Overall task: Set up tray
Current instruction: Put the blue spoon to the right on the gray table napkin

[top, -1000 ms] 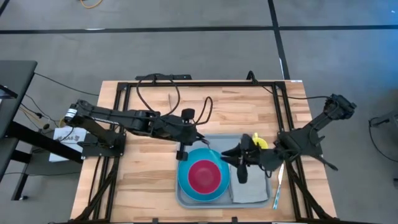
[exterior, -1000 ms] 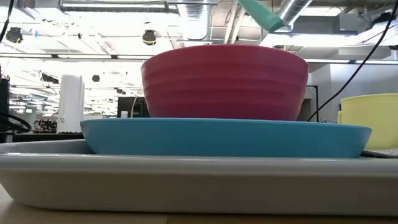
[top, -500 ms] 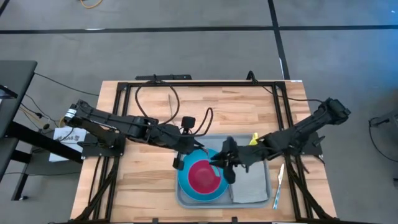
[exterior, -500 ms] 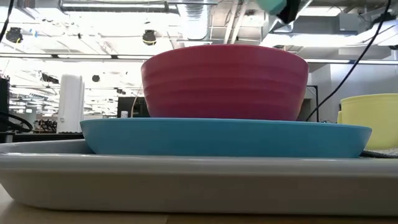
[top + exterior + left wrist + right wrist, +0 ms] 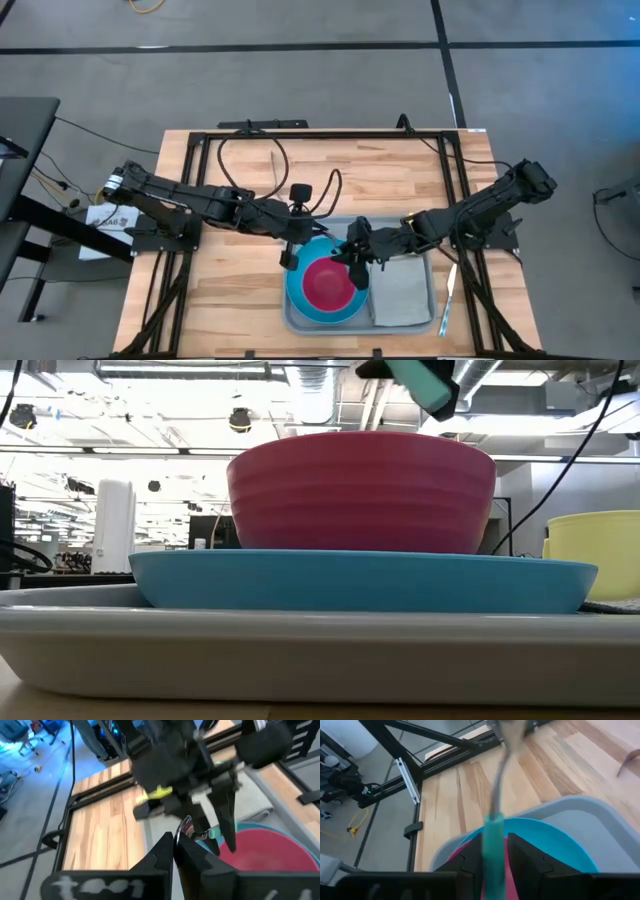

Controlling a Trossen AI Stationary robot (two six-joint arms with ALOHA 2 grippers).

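The grey tray (image 5: 290, 322) lies at the table's near middle. On it rests a blue plate (image 5: 300, 300) that carries a red bowl (image 5: 325, 285), with a folded grey napkin (image 5: 402, 295) to their right. My right gripper (image 5: 350, 262) hangs over the bowl's right rim, shut on a teal-handled metal utensil (image 5: 492, 840). The low view shows the teal handle (image 5: 420, 382) above the bowl (image 5: 360, 490). My left gripper (image 5: 290, 258) hovers, shut on the utensil's metal end, over the plate's far left edge. My right gripper pinches the utensil's teal handle (image 5: 491, 852) between its two fingers. The metal shaft (image 5: 499, 780) runs on past the fingertips, along the fingers. The fingers slant down from the table's right. The utensil is lifted clear, above the bowl.
A yellow cup (image 5: 590, 550) stands at the tray's far right, mostly hidden under the right arm in the high view. Another utensil (image 5: 447, 292) lies on the wood right of the tray. Black frame rails (image 5: 330, 133) border the table; bare wood lies left of the tray.
My right gripper has moved toward the table's left and down to the utensil my left gripper already held, from over the napkin to over the bowl's right rim. The tray, plate and bowl have stayed in place.
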